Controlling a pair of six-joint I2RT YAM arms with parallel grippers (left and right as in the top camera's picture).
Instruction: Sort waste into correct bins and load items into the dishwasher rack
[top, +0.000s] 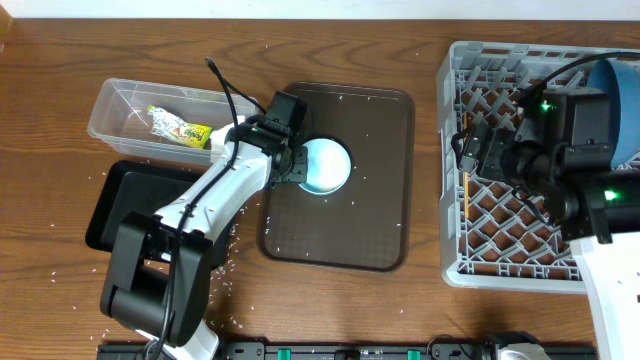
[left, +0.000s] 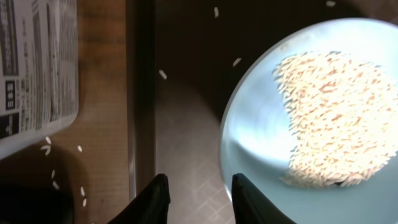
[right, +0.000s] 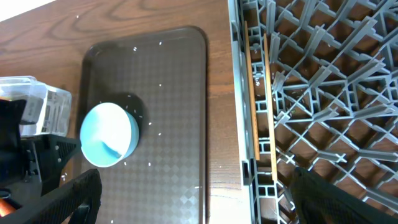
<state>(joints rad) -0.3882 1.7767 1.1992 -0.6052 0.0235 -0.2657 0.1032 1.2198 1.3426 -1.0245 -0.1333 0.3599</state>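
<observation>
Dishwasher rack (top: 490, 245) lies under the right gripper (right: 198, 180), which hangs over the rack's left edge. Its jaws are spread wide and there is nothing between them. The brown serving tray (top: 360, 230) sits between the two arms, beneath the left gripper (left: 200, 180) and off to the left of the right one. The black tray (top: 115, 205) lies on the table behind the left gripper, under that arm's forearm. The clear tub (top: 125, 100) stands just beside the black tray, to the left of the left gripper and close to it. The dark-blue plate (top: 625, 95) is in the rack's far right corner, beyond the right gripper and partly hidden by the arm, so how it leans cannot be told.

The light-blue cup (top: 330, 165) stands upright on the serving tray, directly in front of the left gripper. That gripper's jaws are parted. One finger is over the tray floor outside the cup and the other is at the cup's rim, with a gap showing between them and no pinch on the wall. The yellow-green wrapper (top: 180, 128) lies inside the clear tub. The chopsticks (right: 260, 93) lie together along the rack's left edge, just ahead of the right gripper. Rice (left: 336, 118) is heaped inside the cup, and loose grains dot the serving tray and the table near the left gripper.
</observation>
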